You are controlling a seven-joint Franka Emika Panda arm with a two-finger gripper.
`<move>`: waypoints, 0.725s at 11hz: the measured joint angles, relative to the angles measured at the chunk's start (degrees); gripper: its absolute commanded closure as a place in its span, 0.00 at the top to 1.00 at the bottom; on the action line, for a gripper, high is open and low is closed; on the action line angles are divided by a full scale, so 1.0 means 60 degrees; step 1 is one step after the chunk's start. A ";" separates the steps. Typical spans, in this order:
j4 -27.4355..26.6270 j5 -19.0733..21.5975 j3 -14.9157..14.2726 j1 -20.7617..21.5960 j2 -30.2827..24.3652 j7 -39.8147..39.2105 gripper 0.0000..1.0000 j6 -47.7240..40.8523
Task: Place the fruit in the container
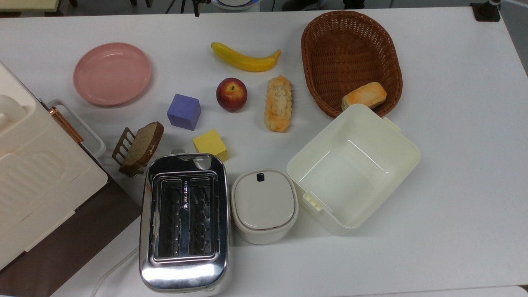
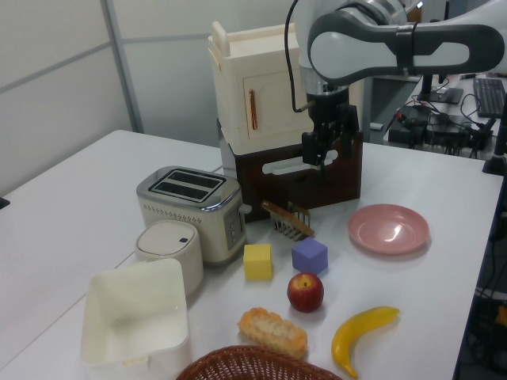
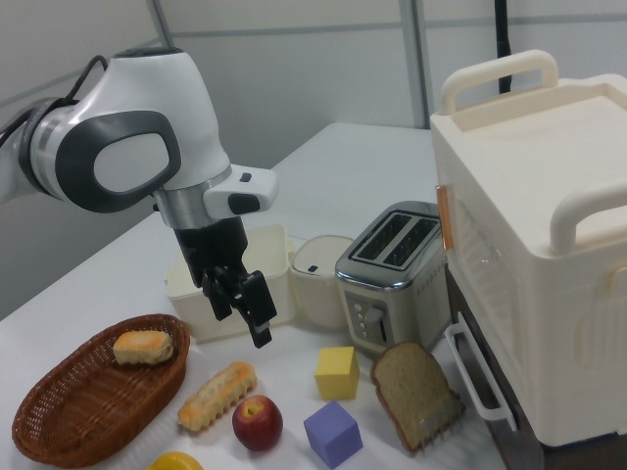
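Banana (image 1: 246, 58) on open table (image 1: 453, 123) — container (image 1: 354, 165) apart; fingers (image 3: 257, 311) empty, parted.

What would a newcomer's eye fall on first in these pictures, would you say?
Probably the white arm's gripper, hanging open above the table. Next, in the top view, the yellow banana lying beside the brown wicker basket, and the deep cream container below it, with nothing inside.
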 measured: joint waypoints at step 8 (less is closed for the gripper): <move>0.0004 0.0291 -0.0025 -0.0030 0.0000 -0.0358 1.00 -0.0013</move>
